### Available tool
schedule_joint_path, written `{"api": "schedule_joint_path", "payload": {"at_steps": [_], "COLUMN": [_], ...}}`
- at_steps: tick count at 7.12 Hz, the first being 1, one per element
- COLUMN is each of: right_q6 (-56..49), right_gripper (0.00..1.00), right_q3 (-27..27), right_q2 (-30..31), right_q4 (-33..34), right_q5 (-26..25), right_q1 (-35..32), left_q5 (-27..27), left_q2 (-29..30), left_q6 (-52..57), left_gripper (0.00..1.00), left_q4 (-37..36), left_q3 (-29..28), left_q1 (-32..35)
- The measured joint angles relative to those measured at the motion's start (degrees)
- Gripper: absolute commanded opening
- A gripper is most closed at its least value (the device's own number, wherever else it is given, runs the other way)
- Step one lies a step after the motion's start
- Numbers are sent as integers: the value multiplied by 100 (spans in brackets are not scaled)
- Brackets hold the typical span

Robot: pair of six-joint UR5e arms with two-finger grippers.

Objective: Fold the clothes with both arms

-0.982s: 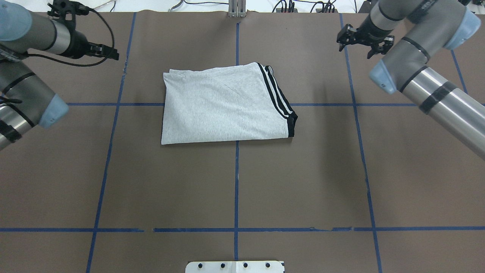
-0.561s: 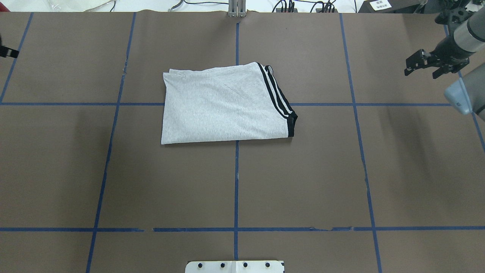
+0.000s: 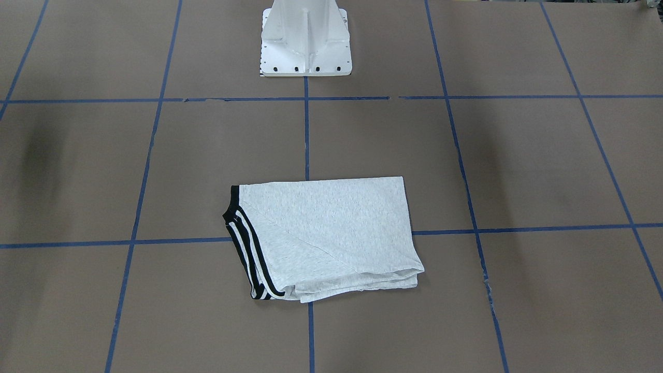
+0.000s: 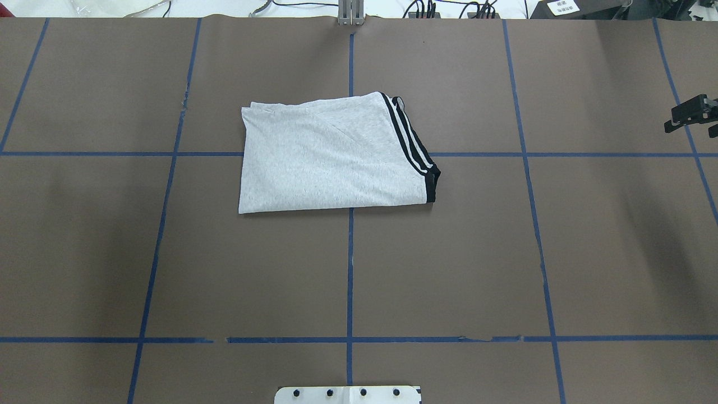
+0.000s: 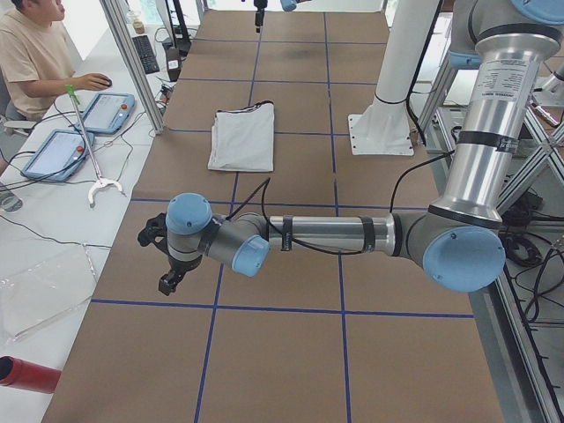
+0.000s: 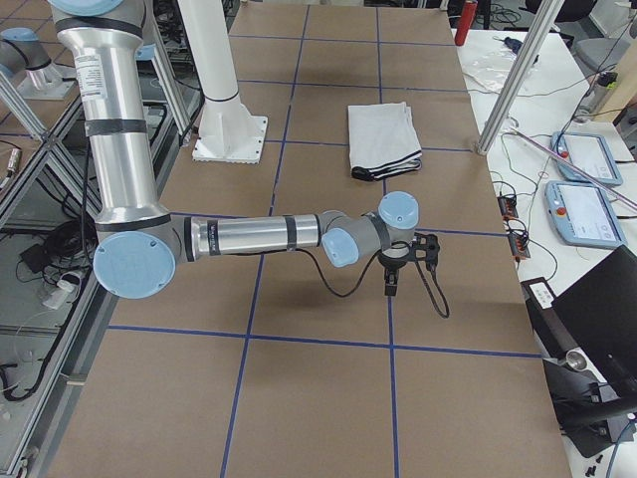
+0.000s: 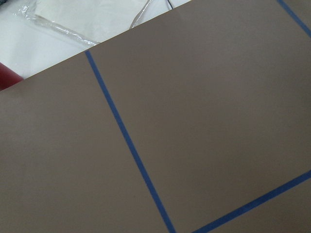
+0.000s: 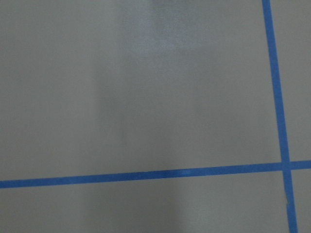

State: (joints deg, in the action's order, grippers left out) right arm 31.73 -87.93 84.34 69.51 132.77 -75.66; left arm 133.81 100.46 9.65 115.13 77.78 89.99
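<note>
The clothes are one heather-grey T-shirt [image 4: 331, 157] folded into a rectangle, lying flat at the table's middle. Its black-and-white striped trim [image 4: 412, 143] runs along the right edge in the overhead view. It also shows in the front-facing view as the T-shirt [image 3: 326, 235], and from the table's ends [image 5: 242, 137] [image 6: 381, 139]. My right gripper [image 4: 690, 129] is half cut off at the overhead view's right edge, far from the shirt, open and holding nothing. My left gripper [image 5: 162, 264] shows only from the left end, low over bare table; whether it is open or shut I cannot tell.
The white pedestal base [image 3: 305, 41] stands at the robot's side of the table. Blue tape lines [image 4: 350, 269] grid the brown table cover. A person sits at a side bench with tablets [image 5: 106, 110]. Metal posts [image 6: 518, 70] and more tablets [image 6: 582, 159] line the operators' side.
Both arms have swung outward, away from the shirt. The left arm has left the overhead view; the right gripper has moved to its right edge. The shirt has not moved.
</note>
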Motion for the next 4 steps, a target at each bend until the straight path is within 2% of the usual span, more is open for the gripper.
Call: {"api": "schedule_joint_path", "payload": {"at_steps": [4], "right_q6": [-980], "right_gripper": [100], "right_q3": [-82], "right_q2": [99], "right_q4": [556], "right_q5": [-50], "right_q1": [-402], "left_q5": [-64], "left_q2": [-409], "left_q6": [-76], "left_gripper": [100], "left_q4": [-88], "left_q3": [219], "left_q1": [58]}}
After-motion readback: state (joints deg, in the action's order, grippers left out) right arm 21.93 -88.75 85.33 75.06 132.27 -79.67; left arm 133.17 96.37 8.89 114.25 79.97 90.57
